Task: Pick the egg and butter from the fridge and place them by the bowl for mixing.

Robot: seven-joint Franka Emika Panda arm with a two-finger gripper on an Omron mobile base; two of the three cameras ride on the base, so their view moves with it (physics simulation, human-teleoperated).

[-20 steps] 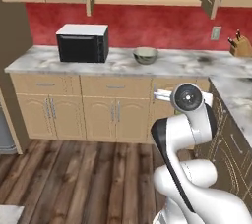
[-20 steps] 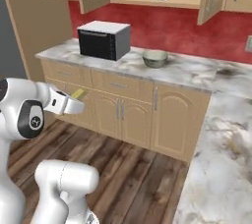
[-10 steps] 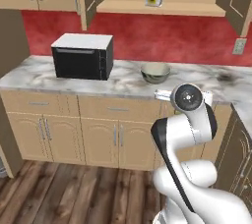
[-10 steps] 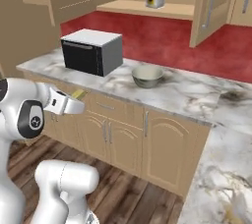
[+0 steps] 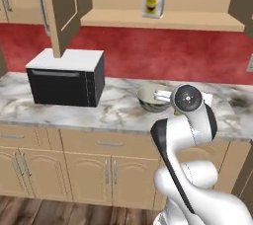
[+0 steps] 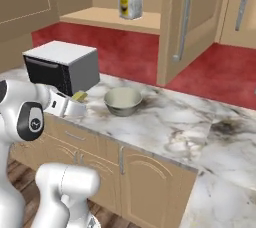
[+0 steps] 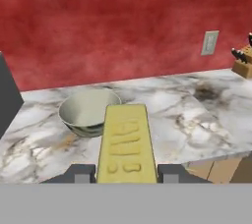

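The tool (image 7: 126, 171) grasps one pale-yellow rectangular butter stick (image 7: 126, 144) above the marble table (image 7: 197, 120), near one round cream-grey bowl (image 7: 86, 110).

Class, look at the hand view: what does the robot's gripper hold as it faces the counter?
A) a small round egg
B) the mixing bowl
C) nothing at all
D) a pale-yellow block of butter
D: in the hand view the butter, a pale-yellow rectangular block, sits clamped in the gripper between its two dark fingertips, while the bowl rests apart on the marble counter behind it.
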